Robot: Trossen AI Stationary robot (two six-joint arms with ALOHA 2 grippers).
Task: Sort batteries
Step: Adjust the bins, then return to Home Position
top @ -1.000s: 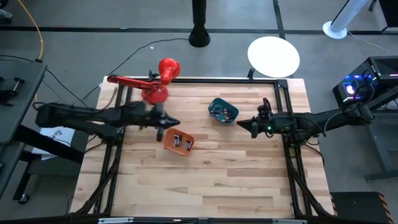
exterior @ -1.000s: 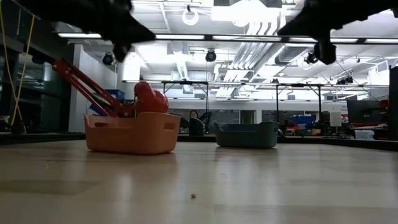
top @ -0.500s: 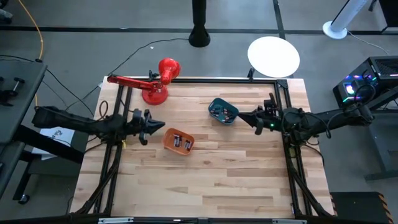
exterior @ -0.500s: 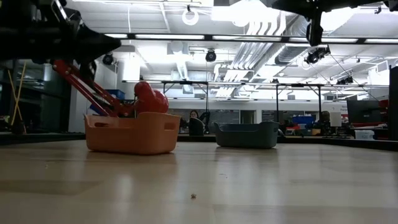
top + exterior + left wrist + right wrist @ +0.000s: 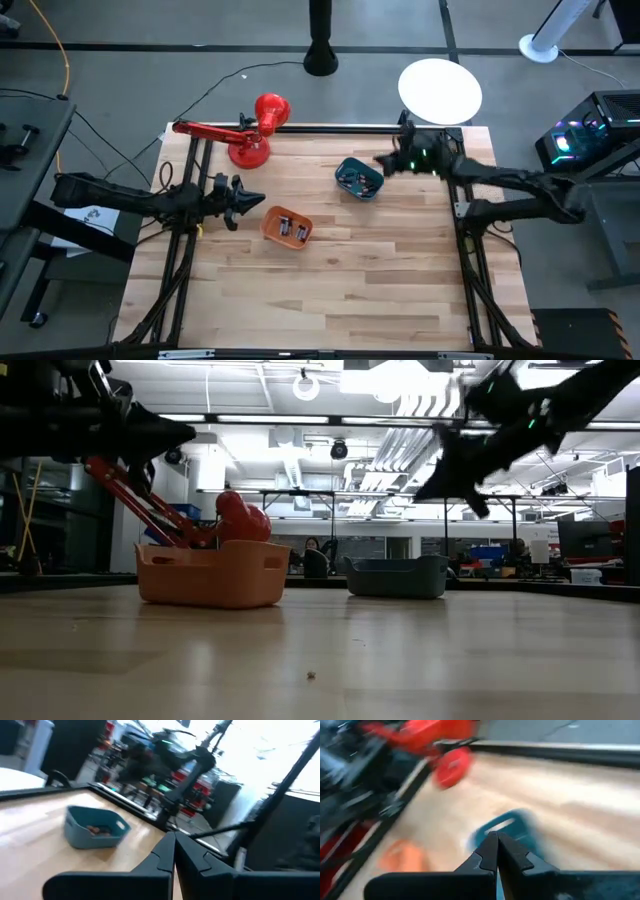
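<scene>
Dark left gripper (image 5: 258, 203) closed, empty; right gripper (image 5: 381, 161) closed, empty

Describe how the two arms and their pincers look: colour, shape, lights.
Both arms are dark, nearly black, slim and jointed. The left pincer and the right pincer each taper to two pointed black fingers. A small green light glows on the right arm's wrist. No markings can be made out.

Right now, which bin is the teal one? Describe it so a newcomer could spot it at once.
On the wooden table, look toward the far edge on the right arm's side. The teal bin sits there with small batteries inside. Its neighbour, the orange bin, lies nearer the centre; only colour separates these similar tubs.
</scene>
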